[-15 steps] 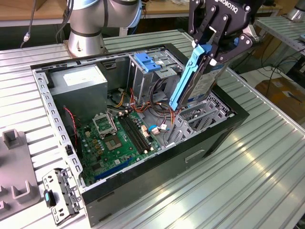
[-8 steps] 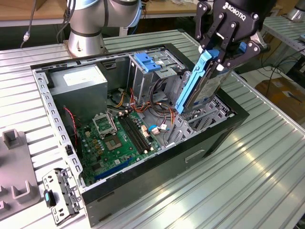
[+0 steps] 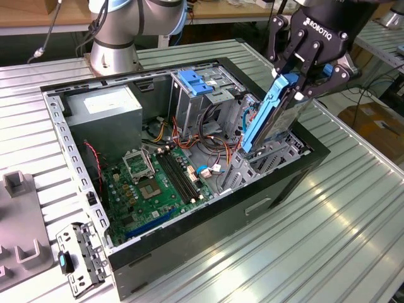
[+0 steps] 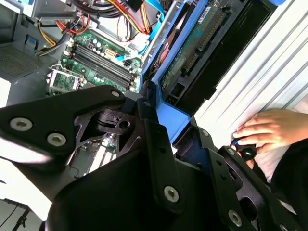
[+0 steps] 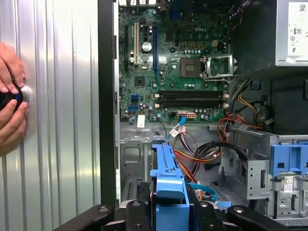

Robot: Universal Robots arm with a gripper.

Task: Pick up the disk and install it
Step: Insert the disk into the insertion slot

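Holds the disk (image 3: 268, 123) tight by its top end w/ the gripper (image 3: 305, 79), clenched on the blue rails. Tilts it, top end up in the air, low end down at the metal bay (image 3: 243, 170) inside the open PC case (image 3: 189, 252), by the wall on the exterior view's right. Next to the bay, deeper in: loose red & orange wires (image 3: 205, 142), then the green board (image 3: 151, 183) flat on the case floor. Farther back, a blue latch (image 3: 192, 82) on a grey cage. Outside the case, on the ribbed table (image 3: 328, 240), a person's hand (image 5: 10, 108) on a small dark round thing.
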